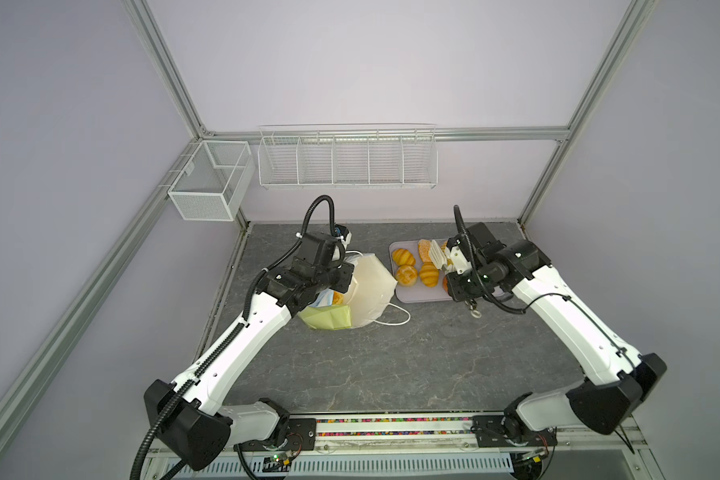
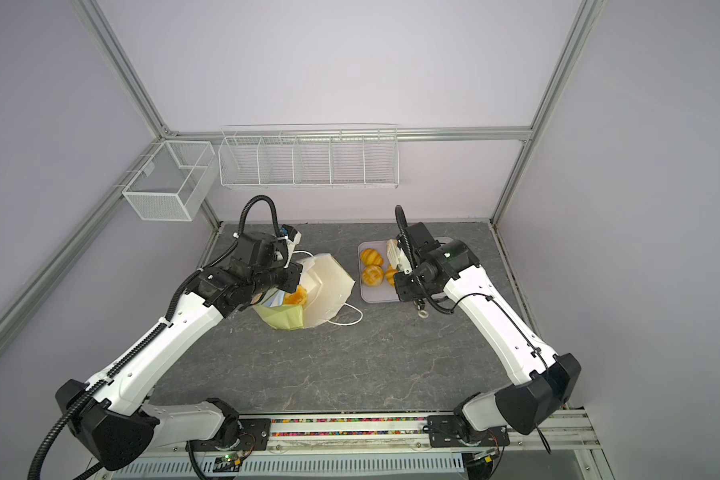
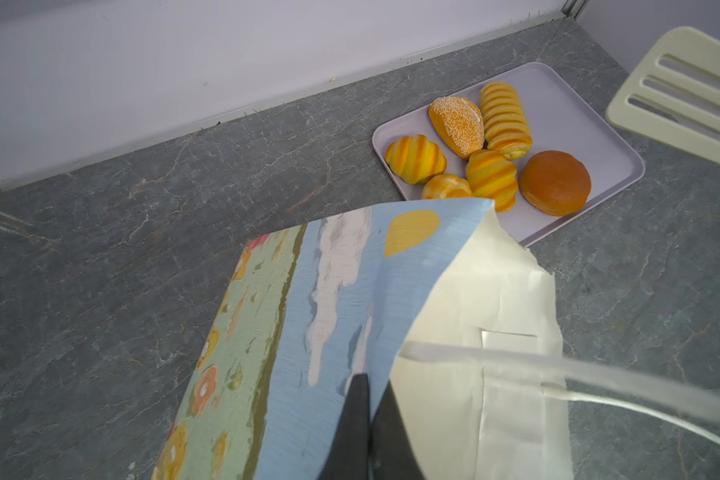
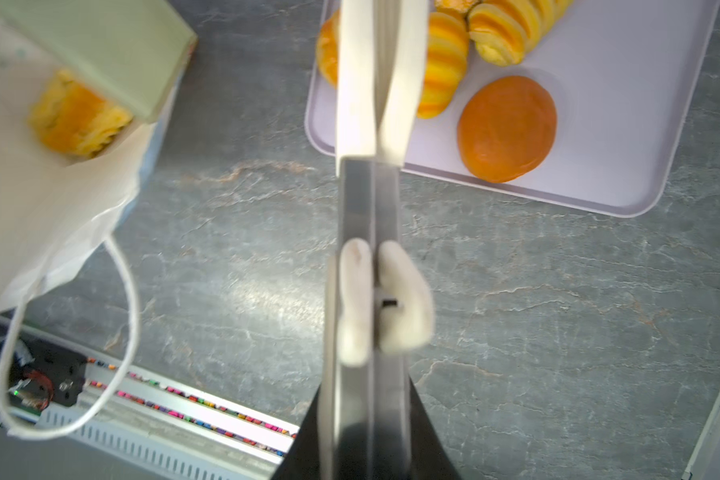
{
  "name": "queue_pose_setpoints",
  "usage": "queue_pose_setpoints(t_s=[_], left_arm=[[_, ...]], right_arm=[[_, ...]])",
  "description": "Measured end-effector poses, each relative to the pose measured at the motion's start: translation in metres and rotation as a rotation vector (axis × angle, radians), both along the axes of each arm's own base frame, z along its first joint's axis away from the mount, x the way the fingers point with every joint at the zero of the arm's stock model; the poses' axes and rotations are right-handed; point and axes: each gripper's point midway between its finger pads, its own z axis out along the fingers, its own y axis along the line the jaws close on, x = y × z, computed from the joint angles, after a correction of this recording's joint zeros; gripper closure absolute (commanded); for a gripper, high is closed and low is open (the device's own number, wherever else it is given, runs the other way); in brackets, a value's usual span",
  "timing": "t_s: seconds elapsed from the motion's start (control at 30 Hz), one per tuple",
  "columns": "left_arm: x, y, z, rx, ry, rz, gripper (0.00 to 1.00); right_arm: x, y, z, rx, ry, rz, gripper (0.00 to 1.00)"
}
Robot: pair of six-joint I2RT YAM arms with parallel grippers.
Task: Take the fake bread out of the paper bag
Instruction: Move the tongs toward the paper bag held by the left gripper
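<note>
Grey veined tabletop (image 1: pixel 391 365) under everything. On it, one paper bag (image 1: pixel 371 286), tipped over, white inside showing, blue-sky printed rim pinched in the left gripper (image 3: pixel 373 384), fingers pressed together on the paper. Beside the bag, one lilac tray (image 3: pixel 591 124). Right gripper (image 4: pixel 368 409) clamped on one pair of cream tongs (image 4: pixel 356 83), heads near the tray. Smallest, fake bread (image 3: pixel 554 183), seven in all: six on the tray, seventh piece (image 4: pixel 80 120) inside the bag.

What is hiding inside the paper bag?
One golden pastry shows in the open mouth of the paper bag, lying on the white inside. The bag's folded green wall covers the deeper part, so I cannot tell if more bread is in there.
</note>
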Motion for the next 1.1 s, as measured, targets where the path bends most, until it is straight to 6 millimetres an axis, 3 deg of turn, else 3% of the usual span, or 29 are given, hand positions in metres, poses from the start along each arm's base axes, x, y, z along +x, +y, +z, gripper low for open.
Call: queue_pose_setpoints(t_s=[0.23,0.43,0.57,0.8,1.1], left_arm=[[-0.004,-0.006,0.000,0.076,-0.041,-0.039,1.00],[-0.012,-0.018,-0.001,0.213,-0.091,-0.079,1.00],[-0.014,-0.021,0.000,0.254,-0.123,-0.071,1.00],[-0.038,-0.024,-0.012,0.253,-0.206,-0.121,1.00],[-0.064,-0.028,-0.016,0.237,-0.304,-0.207,1.00]], right_arm=[[-0.060,0.031,0.021,0.066,-0.027,0.110,0.92],[-0.106,0.075,0.017,0.118,0.002,0.250,0.92],[-0.117,0.100,-0.006,0.152,0.043,0.275,0.92],[-0.128,0.135,-0.078,0.155,0.185,0.278,0.91],[-0.135,0.176,-0.110,0.237,0.215,0.304,0.89]])
